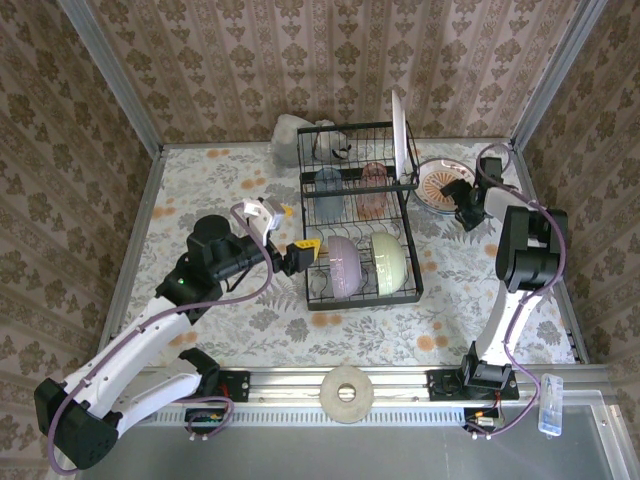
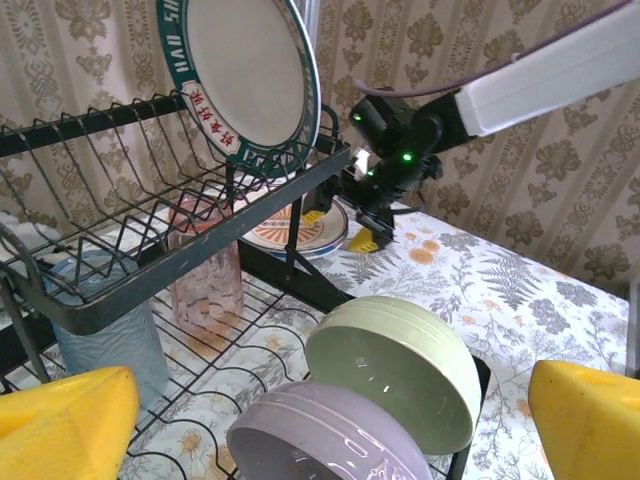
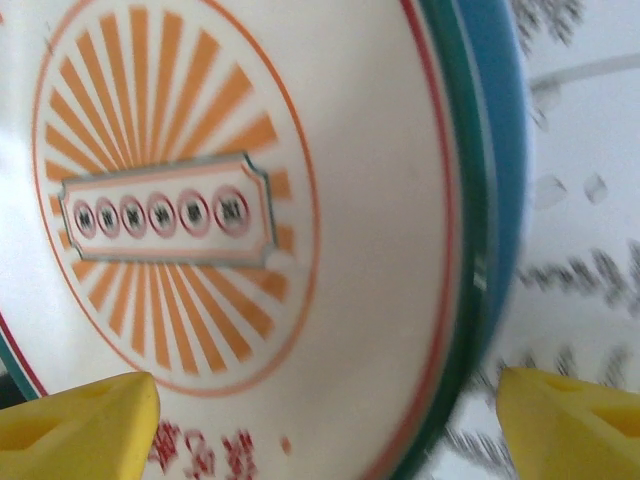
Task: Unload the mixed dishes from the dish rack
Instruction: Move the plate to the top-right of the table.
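Two bowls are seen nearest, on edge in the dish rack (image 1: pixel 360 302) lower tier: lavender bowl (image 1: pixel 343 268) beside pale green bowl (image 1: pixel 388 262). Left gripper (image 2: pixel 330 430) is spread wide before them, nothing gripped. Behind, grey-blue tumbler (image 1: pixel 328 190) and pink tumbler (image 1: pixel 373 190) are racked. Farther, rimmed plate (image 2: pixel 245 70) is stood upright on top. Orange-rayed plate (image 1: pixel 440 185) is laid on the table (image 1: pixel 230 300) beside the rack, right gripper (image 3: pixel 325 430) open over it. Dishes are judged stiff, slick, breakable; rims should be pinched.
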